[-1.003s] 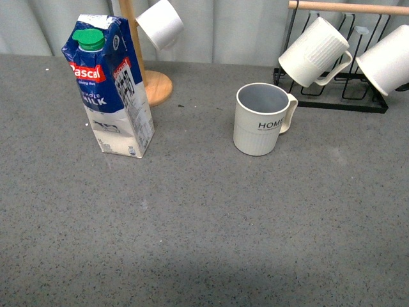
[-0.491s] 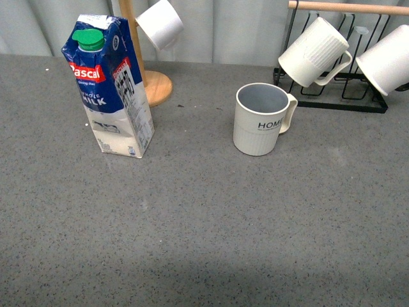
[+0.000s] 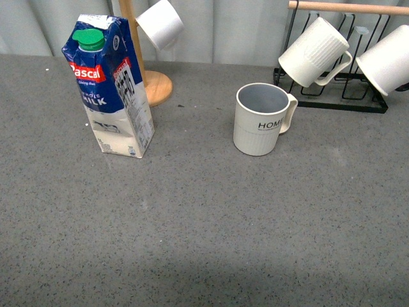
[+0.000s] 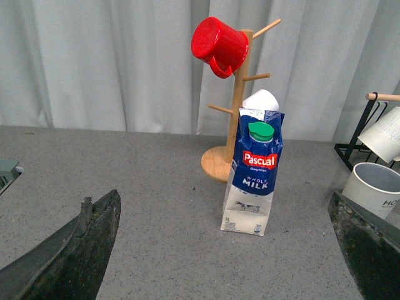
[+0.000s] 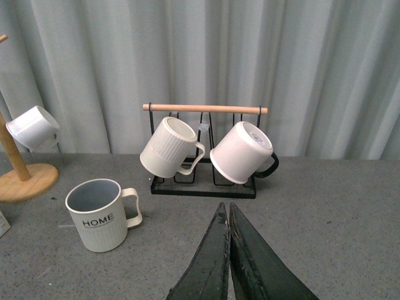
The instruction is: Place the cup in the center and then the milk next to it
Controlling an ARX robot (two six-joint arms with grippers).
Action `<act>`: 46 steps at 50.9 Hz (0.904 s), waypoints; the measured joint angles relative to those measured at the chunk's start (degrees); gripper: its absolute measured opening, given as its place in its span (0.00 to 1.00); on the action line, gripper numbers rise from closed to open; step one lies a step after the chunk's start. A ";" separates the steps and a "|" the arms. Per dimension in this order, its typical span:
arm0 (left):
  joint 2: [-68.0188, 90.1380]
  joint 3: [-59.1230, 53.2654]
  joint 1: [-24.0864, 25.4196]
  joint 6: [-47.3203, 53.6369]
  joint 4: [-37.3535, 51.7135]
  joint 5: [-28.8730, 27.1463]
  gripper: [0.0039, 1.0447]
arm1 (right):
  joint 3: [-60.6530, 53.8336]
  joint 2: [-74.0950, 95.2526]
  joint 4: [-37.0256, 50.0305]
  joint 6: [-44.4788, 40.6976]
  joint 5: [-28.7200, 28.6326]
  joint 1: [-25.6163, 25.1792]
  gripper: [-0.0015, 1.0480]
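Nearest to us, the left gripper (image 4: 220,200) has its fingers (image 4: 87,244) spread wide with nothing between them, and the right gripper (image 5: 228,209) has its fingers (image 5: 212,262) pressed together, holding nothing. Both hang over the grey table (image 3: 204,243), and we see its near half bare in the front view. Mid-table, the milk (image 3: 112,89) stands upright on the left, green cap up and the red label facing us. The cup (image 3: 259,121) stands upright right of centre, mouth up, its HOME lettering toward us and its handle turned to the right. The two are well apart and neither gripper touches them. Just behind the milk is the round base of the wooden mug tree (image 3: 153,86), with a small white cup (image 3: 161,23) hung on a peg and, in the left wrist view, a red mug (image 4: 219,44) near the top. Behind and right of the cup is a black rack (image 3: 339,96) with a wooden bar carrying a ribbed mug (image 3: 314,52) and a second white mug (image 3: 386,61), both tilted. A grey curtain (image 3: 236,32) closes the back.
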 joint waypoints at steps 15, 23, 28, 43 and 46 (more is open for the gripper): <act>0.00 0.00 0.00 0.00 0.00 0.00 0.94 | 0.00 -5.44 -5.35 0.00 0.00 0.00 0.01; 0.00 0.00 0.00 -0.02 0.00 0.00 0.94 | 0.00 -7.13 -7.08 0.00 0.00 0.00 0.01; 0.00 0.00 0.00 0.00 0.00 0.02 0.94 | 0.04 -12.66 -14.40 0.00 -0.02 0.00 0.01; 0.00 0.00 0.00 0.00 0.00 0.00 0.94 | 0.04 -17.05 -17.40 0.00 -0.04 0.00 0.01; 0.00 0.00 0.00 0.00 0.00 0.00 0.94 | 0.04 -17.05 -17.40 -0.04 -0.04 0.00 0.05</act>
